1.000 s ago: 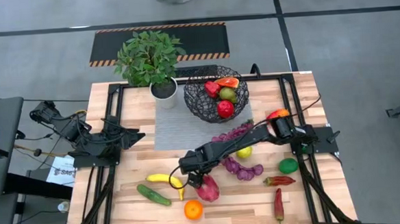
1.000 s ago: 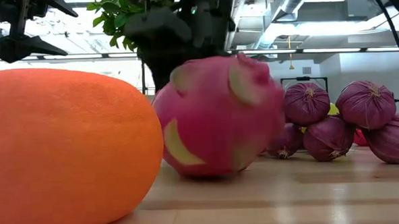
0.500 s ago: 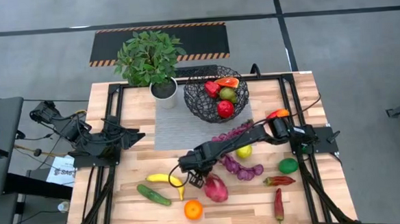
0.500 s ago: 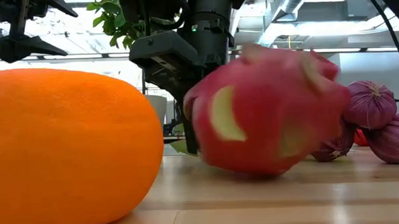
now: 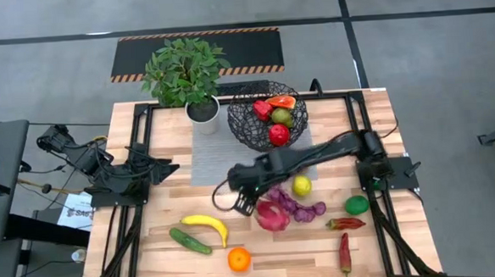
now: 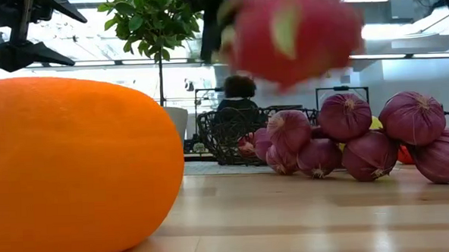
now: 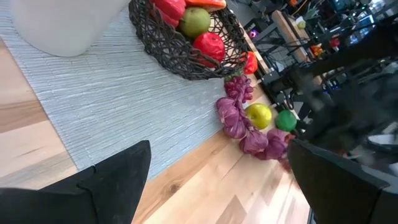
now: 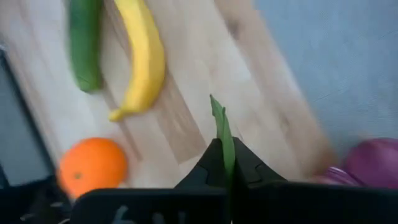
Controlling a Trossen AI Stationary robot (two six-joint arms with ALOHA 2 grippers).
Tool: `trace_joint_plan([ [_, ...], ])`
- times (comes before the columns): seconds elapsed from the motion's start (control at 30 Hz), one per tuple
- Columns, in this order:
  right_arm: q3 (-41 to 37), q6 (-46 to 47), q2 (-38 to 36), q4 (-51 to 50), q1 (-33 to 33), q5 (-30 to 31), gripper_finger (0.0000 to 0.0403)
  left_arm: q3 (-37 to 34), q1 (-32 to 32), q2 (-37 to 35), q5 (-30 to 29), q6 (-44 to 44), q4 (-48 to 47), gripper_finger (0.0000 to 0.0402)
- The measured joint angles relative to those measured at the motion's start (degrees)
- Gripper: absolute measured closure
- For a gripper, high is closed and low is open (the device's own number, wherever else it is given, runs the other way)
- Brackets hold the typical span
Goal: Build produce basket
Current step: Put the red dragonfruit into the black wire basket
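Observation:
The black wire basket [image 5: 267, 116] stands at the table's far middle with a red apple, a green fruit and red pieces in it. My right gripper [image 5: 246, 200] is shut on the pink dragonfruit [image 5: 274, 215], which is up in the air in the low view [image 6: 292, 32]. My left gripper [image 5: 163, 170] waits at the table's left side, open and empty [image 7: 217, 186]. A banana [image 5: 206, 225], a cucumber [image 5: 189, 241] and an orange [image 5: 238, 258] lie near the front edge. My right gripper pinches a thin green scale of the dragonfruit [image 8: 222, 127] between its two fingers; the fruit's body is hidden in the wrist view. In the high view the fingers stand at the fruit's left side. The dragonfruit is lifted clear of the table.
A red onion string [image 5: 297, 202], a yellow lemon [image 5: 301, 186], a lime [image 5: 356, 205] and two red peppers [image 5: 345, 224] [image 5: 344, 254] lie right of the dragonfruit. A potted plant [image 5: 185, 74] stands left of the basket, on a grey mat [image 5: 223, 161].
My right gripper has gone up and toward the table's far edge, a little to the right. The dragonfruit first rolled a short way to the right on the table and now hangs lifted clear of it.

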Motion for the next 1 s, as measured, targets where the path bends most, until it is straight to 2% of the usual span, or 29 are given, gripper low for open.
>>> trace_joint_plan([
  [0.23, 0.0, -1.9, -12.4, -0.2, -4.4, 9.1, 0.04, 0.0, 0.0, 0.0, -0.3, 0.0, -0.1, 0.0038],
  [0.47, 0.0, -8.3, -18.8, -0.2, -16.7, 11.5, 0.0401, 0.0, 0.0, 0.0, -0.5, -0.3, -0.2, 0.0038],
  [0.67, 0.1, -16.4, -16.1, 0.3, -26.0, 9.8, 0.0402, 0.0, 0.0, 0.0, -1.9, -0.9, -0.2, 0.0038],
  [1.0, 0.0, -23.9, -2.8, 6.3, -35.8, 1.7, 0.0401, 0.0, 0.0, 0.0, -5.2, -1.4, -0.3, 0.0038],
])
